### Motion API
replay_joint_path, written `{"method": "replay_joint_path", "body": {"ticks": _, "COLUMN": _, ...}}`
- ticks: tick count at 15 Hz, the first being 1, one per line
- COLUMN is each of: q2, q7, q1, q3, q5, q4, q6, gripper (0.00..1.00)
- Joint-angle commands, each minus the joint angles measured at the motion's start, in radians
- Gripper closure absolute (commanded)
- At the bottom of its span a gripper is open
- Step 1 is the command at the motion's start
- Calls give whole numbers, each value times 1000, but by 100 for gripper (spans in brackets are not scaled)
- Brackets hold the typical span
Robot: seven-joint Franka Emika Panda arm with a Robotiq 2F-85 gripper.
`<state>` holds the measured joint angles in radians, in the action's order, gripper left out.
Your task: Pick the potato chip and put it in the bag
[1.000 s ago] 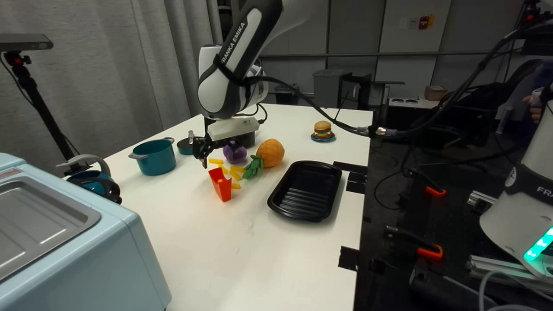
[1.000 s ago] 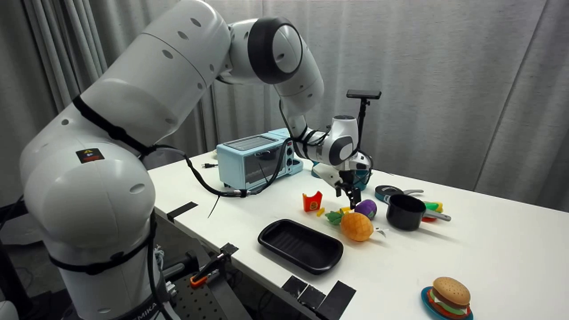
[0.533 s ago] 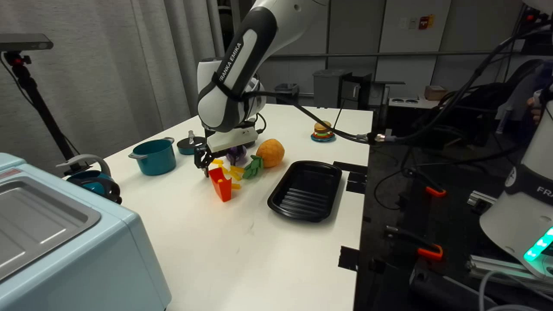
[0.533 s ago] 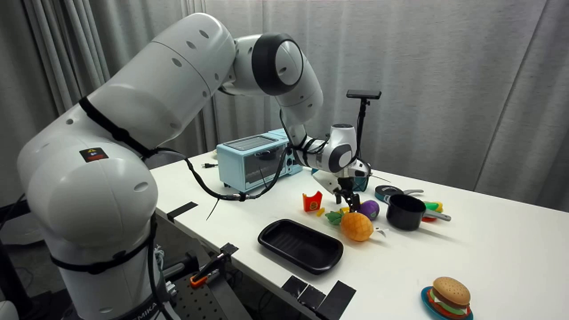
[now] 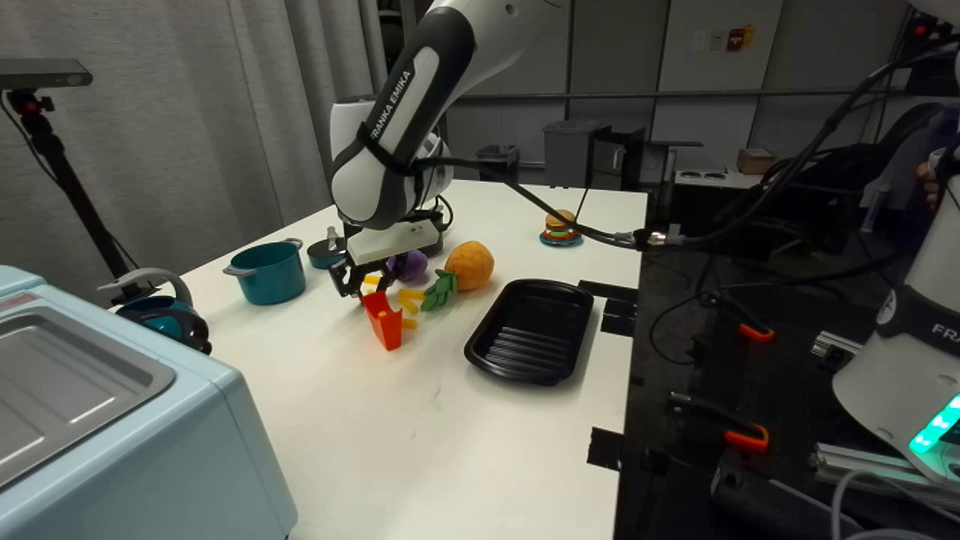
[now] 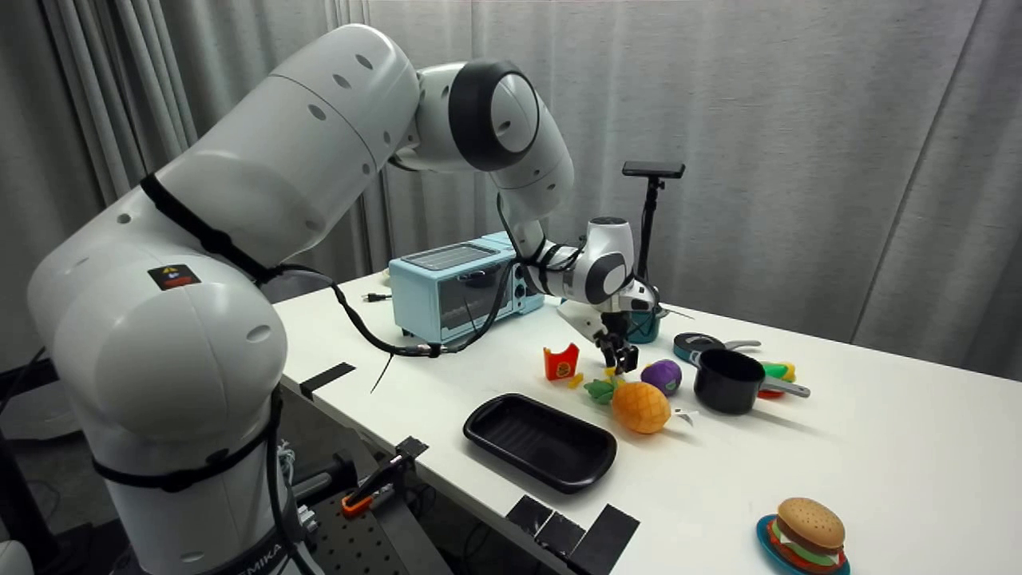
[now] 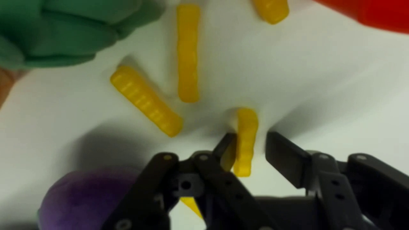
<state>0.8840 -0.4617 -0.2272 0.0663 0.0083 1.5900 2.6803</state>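
Note:
Between the fingers of my gripper (image 7: 250, 150) lies a yellow potato chip (image 7: 246, 124). The left-hand finger pad (image 7: 228, 152) touches or nearly touches it, while a gap separates it from the right-hand pad (image 7: 284, 159). The jaws stand part-way apart, low over the white table. Other yellow chips (image 7: 188, 54) lie around on the tabletop, one partly hidden under the gripper. The bag, a red fries carton (image 5: 384, 321), stands upright close to the gripper in both exterior views; its red edge (image 7: 386, 16) shows at the wrist view's top right corner.
A purple toy vegetable (image 7: 86, 198) sits close by the left-hand finger. Beyond the chips lies a toy pineapple (image 6: 641, 407) with green leaves (image 7: 64, 32). A black tray (image 6: 543, 443), a black saucepan (image 6: 728, 382), a teal pot (image 5: 271, 271) and a blue toaster oven (image 6: 455, 283) stand around.
The gripper has come down toward the table and shifted slightly in the exterior views. Its jaws have drawn closer together. The red carton and tray have stayed put.

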Motion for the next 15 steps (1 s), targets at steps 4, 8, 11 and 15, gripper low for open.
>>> {"method": "replay_joint_path", "body": {"ticks": 4, "q2": 14, "q7": -4, "q1": -18, "q3": 17, "q5": 14, "q4": -16, "q6": 3, "gripper": 95}}
{"method": "replay_joint_path", "body": {"ticks": 8, "q2": -26, "q7": 4, "q1": -21, "q3": 20, "q5": 7, "q4": 10, "q6": 3, "gripper": 95}}
{"method": "replay_joint_path", "body": {"ticks": 11, "q2": -65, "q7": 20, "q1": -13, "q3": 19, "q5": 2, "q4": 4, "q6": -18, "gripper": 95}}
{"method": "replay_joint_path", "body": {"ticks": 15, "q2": -136, "q7": 29, "q1": -19, "q3": 11, "q5": -1, "q4": 46, "q6": -19, "gripper": 95}}
